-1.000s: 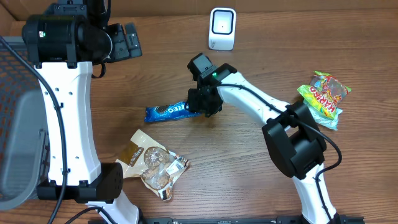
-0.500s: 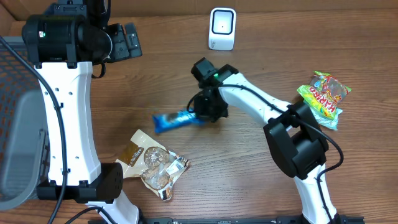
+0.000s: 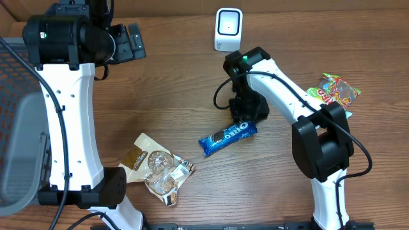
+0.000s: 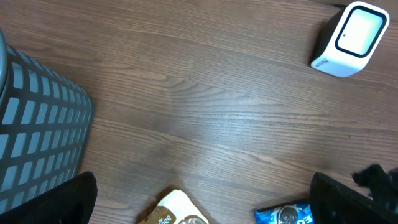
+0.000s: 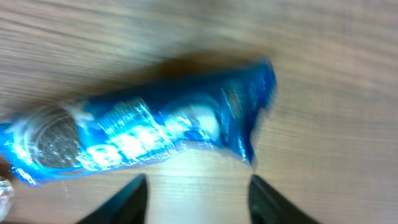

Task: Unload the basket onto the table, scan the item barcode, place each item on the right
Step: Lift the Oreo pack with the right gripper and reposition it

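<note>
A blue Oreo pack lies flat on the wooden table, angled up to the right. My right gripper hovers just off its upper right end, open, with nothing between its fingers. In the right wrist view the pack is blurred and lies beyond the fingertips, apart from them. The white barcode scanner stands at the back of the table, also seen as the scanner in the left wrist view. My left gripper is raised at the back left, open and empty.
A clear bag of cookies lies at the front left. A Haribo bag lies at the right edge. A dark mesh basket stands off the table's left side. The right arm's cable loops beside the Oreo pack.
The Oreo pack has travelled right and toward the front with the right gripper, which then opened and let it go. The left arm has not moved.
</note>
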Tool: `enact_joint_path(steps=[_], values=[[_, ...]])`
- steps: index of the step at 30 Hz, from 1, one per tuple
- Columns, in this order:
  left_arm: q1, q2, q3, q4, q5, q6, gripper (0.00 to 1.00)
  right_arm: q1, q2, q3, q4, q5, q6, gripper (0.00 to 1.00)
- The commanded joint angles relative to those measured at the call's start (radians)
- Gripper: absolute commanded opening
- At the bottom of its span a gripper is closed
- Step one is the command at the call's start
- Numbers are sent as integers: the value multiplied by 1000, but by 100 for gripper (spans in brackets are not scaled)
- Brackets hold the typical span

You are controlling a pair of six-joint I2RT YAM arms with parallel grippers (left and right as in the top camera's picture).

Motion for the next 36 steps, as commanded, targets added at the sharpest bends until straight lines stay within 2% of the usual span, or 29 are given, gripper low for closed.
enact_joint_path(steps=[1,3,4,6,9,10,12,13,15,19,22,27,31,36], values=[[-7,4,7,2,-9,-13,100,-3,-37,31,106,21,-131,59],[-7,4,7,2,-9,-13,100,-3,-37,31,167,19,-138,61],[-7,4,7,2,-9,-13,100,-3,-38,33,172,15,-137,66],[-7,4,7,2,-9,-13,100,-4,-39,51,122,3,-105,74],[-7,4,7,2,-9,-13,100,-7,-39,88,-25,-41,-3,76],[-7,4,7,2,-9,-13,100,-7,-39,89,-61,-81,36,70],[-7,4,7,2,-9,-13,100,-5,-39,85,-89,-159,70,47],[-7,4,7,2,-9,-13,100,3,-39,72,-86,-180,72,40],[-7,4,7,2,-9,-13,100,31,-38,37,-55,-177,135,39],[-7,4,7,2,-9,-13,100,77,-38,-35,37,-156,255,43],[-7,4,7,2,-9,-13,100,100,-38,-82,59,-88,400,38],[-7,4,7,2,-9,-13,99,119,-38,-138,87,27,650,39],[-7,4,7,2,-9,-13,100,133,-38,-187,181,19,723,40],[-7,4,7,2,-9,-13,100,150,-38,-224,247,14,725,39]])
